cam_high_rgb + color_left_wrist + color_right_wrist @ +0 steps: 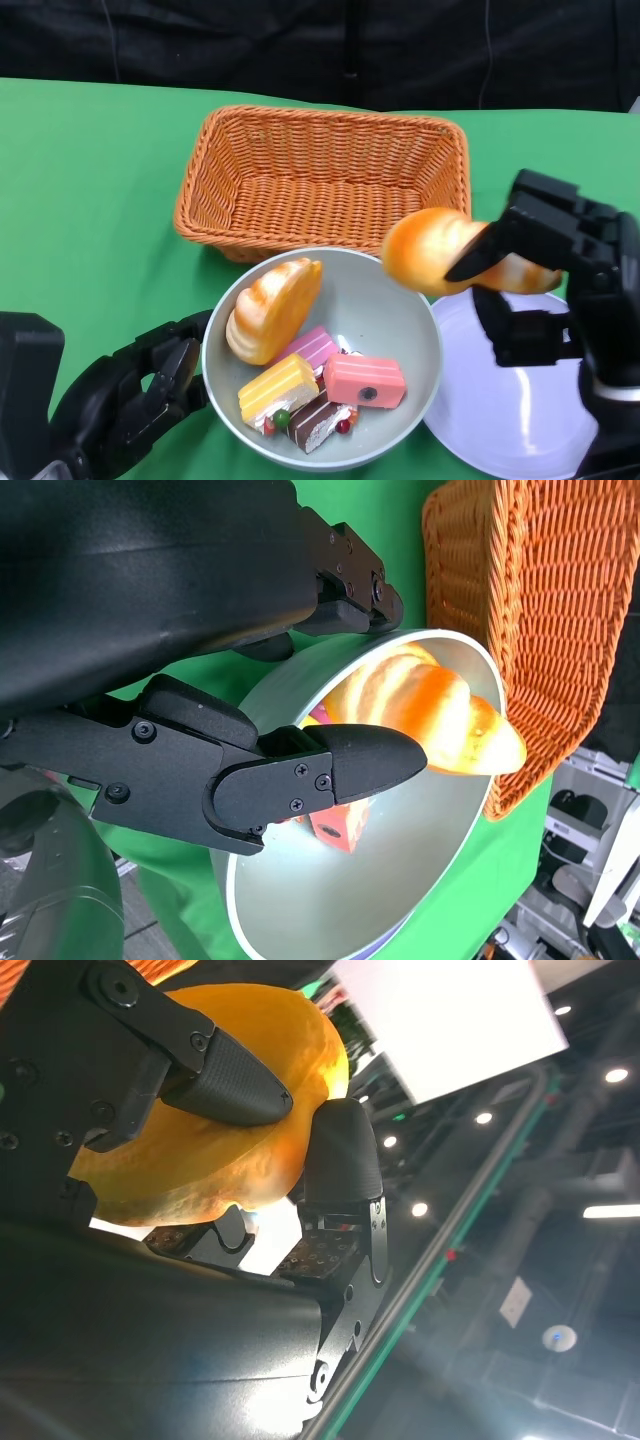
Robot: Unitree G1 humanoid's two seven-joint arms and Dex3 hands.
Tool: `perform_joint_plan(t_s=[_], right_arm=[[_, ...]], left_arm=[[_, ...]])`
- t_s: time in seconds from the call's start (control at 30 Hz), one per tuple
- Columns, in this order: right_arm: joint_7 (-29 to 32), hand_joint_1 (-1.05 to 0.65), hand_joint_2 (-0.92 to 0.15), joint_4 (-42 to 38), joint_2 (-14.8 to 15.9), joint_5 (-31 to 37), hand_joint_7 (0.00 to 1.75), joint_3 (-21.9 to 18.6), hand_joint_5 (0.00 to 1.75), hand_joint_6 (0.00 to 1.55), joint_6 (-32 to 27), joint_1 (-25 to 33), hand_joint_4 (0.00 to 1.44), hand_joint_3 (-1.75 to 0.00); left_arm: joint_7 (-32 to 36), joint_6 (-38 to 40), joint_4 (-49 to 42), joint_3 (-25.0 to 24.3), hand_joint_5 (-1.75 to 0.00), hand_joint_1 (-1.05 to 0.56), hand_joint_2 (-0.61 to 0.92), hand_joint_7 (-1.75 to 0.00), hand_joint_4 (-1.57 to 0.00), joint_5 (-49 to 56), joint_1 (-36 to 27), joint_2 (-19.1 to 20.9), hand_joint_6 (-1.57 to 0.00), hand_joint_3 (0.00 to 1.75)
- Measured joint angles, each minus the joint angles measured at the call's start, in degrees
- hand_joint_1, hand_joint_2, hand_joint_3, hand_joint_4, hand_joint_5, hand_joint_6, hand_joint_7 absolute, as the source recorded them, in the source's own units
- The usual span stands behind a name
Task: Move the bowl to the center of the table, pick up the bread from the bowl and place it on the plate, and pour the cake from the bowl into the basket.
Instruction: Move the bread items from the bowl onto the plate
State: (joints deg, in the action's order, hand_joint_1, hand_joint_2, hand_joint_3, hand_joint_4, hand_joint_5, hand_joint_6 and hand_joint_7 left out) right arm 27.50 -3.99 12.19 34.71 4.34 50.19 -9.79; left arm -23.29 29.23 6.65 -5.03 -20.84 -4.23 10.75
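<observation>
A grey-green bowl (400, 300) sits in front of the basket and holds a bread roll (272, 308) and several cake slices (330, 385). My right hand (560, 260) grips a second golden bread (430, 250) in the air above the bowl's right rim, just left of the light purple plate (510, 400). In the right wrist view the fingers (225, 1080) clamp that bread (200, 1170). My left hand (140, 390) is open at the bowl's left rim; the left wrist view shows its fingers (330, 765) over the bowl's edge (470, 810).
An empty orange wicker basket (325, 180) stands behind the bowl on the green table (90, 180). The plate is bare and partly tucked under the bowl's right side. A dark backdrop lies beyond the table's far edge.
</observation>
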Motion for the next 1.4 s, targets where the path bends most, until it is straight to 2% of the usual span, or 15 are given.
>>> perform_joint_plan(t_s=[0.13,0.33,0.43,0.53,0.73,0.93,1.0,1.03,1.27,1.4], right_arm=[[0.6,-0.18,-0.01,-2.0,2.0,2.0,1.43,-2.3,1.71,0.98,0.4,-0.9,1.04,-1.75],[1.7,-0.18,-0.01,-4.3,5.9,5.4,1.43,-4.9,1.74,0.95,0.3,-0.9,1.02,-1.75],[1.8,-0.15,0.04,-4.3,8.0,8.7,1.46,-5.9,1.75,0.96,-2.4,-0.7,1.03,-1.75],[1.8,-0.12,0.05,-4.3,9.5,11.2,1.46,-6.0,1.75,0.98,-5.2,-0.2,1.05,-1.75],[2.5,-0.06,0.09,-6.3,10.6,14.0,1.39,-3.8,1.73,1.04,-9.1,0.7,1.07,-1.74],[3.8,-0.06,0.09,-6.4,11.4,14.2,1.37,-2.8,1.72,1.04,-10.1,0.7,1.07,-1.74],[4.5,-0.01,0.01,-8.3,11.8,15.4,1.29,-1.5,1.60,1.06,-11.3,0.2,1.09,-1.57],[4.6,0.00,-0.01,-10.1,12.1,16.3,1.27,-0.6,1.58,1.07,-12.5,0.0,1.09,-1.55],[5.4,0.01,-0.06,-17.8,13.3,17.6,1.16,3.7,1.50,1.10,-15.5,-1.7,1.10,-1.49],[5.5,0.00,-0.07,-19.8,13.4,17.6,1.13,5.5,1.48,1.11,-16.0,-1.9,1.10,-1.49]], left_arm=[[0.0,0.0,0.0,0.0,-0.56,-0.73,0.92,-0.02,-0.17,0.0,0.0,-0.2,-0.31,0.60],[0.0,0.2,0.0,0.0,-0.57,-0.73,0.92,-0.02,-0.16,0.0,0.0,-0.3,-0.31,0.60],[0.0,0.2,0.0,0.0,-0.58,-0.73,0.92,-0.01,-0.14,-0.1,0.0,-0.3,-0.30,0.61],[0.0,0.2,0.0,0.0,-0.59,-0.73,0.92,-0.02,-0.15,-0.1,0.0,-0.1,-0.31,0.61],[0.0,0.3,0.0,-0.1,-0.59,-0.72,0.92,-0.01,-0.13,-0.6,0.0,0.0,-0.30,0.62],[0.0,0.3,0.0,-0.1,-0.59,-0.72,0.92,-0.01,-0.13,-1.1,0.0,0.1,-0.30,0.62],[0.0,0.2,0.0,-0.1,-0.60,-0.72,0.92,-0.01,-0.13,-1.1,0.0,0.2,-0.30,0.62],[0.0,0.2,0.0,-0.1,-0.60,-0.72,0.92,-0.01,-0.13,-1.2,0.0,0.2,-0.30,0.62],[0.0,0.3,0.4,-0.2,-0.61,-0.72,0.92,-0.01,-0.13,-1.2,-0.3,0.4,-0.30,0.63],[0.0,0.3,0.6,-0.2,-0.61,-0.72,0.92,-0.01,-0.12,-1.2,-0.3,0.4,-0.30,0.63]])
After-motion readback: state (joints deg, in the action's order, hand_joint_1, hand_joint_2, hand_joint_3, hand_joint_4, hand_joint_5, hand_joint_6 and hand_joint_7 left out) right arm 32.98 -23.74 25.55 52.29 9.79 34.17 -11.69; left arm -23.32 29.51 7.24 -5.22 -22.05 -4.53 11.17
